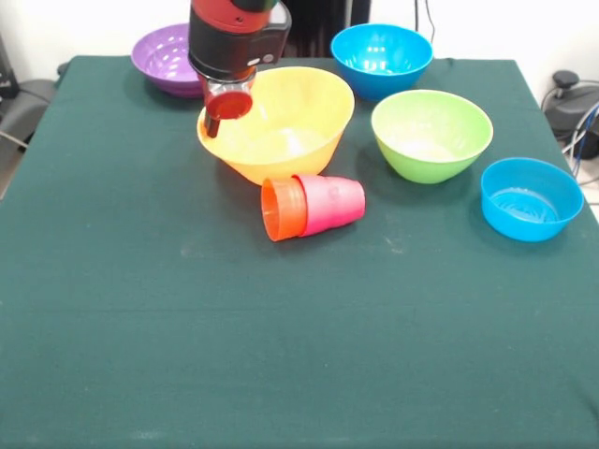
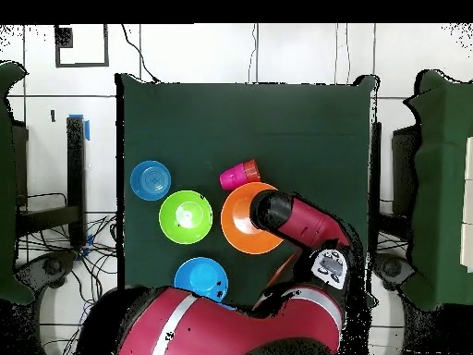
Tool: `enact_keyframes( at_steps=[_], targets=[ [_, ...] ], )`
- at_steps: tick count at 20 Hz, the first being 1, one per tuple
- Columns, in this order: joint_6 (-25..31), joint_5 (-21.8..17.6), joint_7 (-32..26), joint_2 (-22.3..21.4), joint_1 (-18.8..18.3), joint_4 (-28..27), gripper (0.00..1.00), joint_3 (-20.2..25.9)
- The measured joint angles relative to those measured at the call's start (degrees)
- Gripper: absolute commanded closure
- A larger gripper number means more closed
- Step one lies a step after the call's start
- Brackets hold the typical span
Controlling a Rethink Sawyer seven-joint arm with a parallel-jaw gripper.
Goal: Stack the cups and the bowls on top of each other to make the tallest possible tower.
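Gripper point(image 1: 227, 105) hangs over the orange-yellow bowl point(image 1: 290, 126), and whether it is released or clenched cannot be told from here.

Arm point(image 2: 305, 222) reaches in from the robot's side, its black head above that bowl's rim nearest the purple bowl point(image 1: 164, 56); a small red round part sits at its tip. Just in front of the big bowl, two cups lie tipped on their sides on the green table point(image 1: 281, 355), the orange cup point(image 1: 283, 209) nested into the red-pink cup point(image 1: 333, 202), mouth facing the purple bowl's side. Lime green bowl point(image 1: 430, 134) stands upright beside the big one. One blue bowl point(image 1: 381, 56) sits at the far edge, the other blue bowl point(image 1: 531, 197) off near the table's side edge.
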Motion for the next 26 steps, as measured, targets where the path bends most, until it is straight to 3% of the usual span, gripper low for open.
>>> enact_keyframes(
  at_steps=[12, 26],
  targets=[
    [0.2, 0.0, 0.0, -3.7, -2.0, 0.5, 1.0, 2.6],
    [4.9, 0.0, 0.0, -7.7, -5.9, 0.6, 1.0, 4.6]
  ],
)
